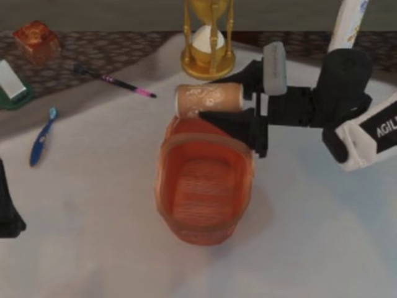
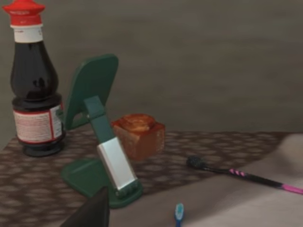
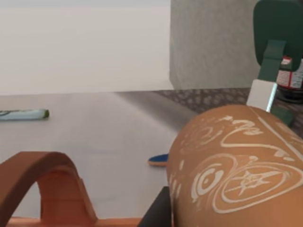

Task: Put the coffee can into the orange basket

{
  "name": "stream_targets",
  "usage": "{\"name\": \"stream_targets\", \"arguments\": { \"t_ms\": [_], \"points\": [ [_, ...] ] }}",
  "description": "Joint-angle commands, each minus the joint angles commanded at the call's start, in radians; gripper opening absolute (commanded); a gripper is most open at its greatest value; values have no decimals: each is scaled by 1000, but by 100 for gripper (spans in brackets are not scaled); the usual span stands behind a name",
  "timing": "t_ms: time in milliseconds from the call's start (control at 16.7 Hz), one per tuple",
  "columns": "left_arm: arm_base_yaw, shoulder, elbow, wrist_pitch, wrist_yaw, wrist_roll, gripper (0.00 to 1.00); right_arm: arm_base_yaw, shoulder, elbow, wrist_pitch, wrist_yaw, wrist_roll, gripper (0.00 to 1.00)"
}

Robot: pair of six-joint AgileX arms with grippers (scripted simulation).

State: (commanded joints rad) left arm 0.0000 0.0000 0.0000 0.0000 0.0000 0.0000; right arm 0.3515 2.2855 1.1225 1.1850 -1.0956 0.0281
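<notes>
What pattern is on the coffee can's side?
Pale swirls and a round emblem on tan-brown coffee can; clearest in the right wrist view.

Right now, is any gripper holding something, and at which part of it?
The right gripper holds the coffee can lying sideways, gripped around the end nearest the arm, above the far rim of the orange basket. The left gripper holds nothing.

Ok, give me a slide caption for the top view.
Right hand holds the coffee can sideways just above the far rim of the orange basket; left arm parked at the table's left edge.
</notes>
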Motion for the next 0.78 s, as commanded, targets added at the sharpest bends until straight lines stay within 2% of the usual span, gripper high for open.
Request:
{"name": "stream_targets", "arguments": {
  "t_ms": [300,780],
  "points": [
    [0,0,0,0,0,0,100,0,0,0,0,0,0,98],
    [0,0,0,0,0,0,100,0,0,0,0,0,0,100]
  ]
}}
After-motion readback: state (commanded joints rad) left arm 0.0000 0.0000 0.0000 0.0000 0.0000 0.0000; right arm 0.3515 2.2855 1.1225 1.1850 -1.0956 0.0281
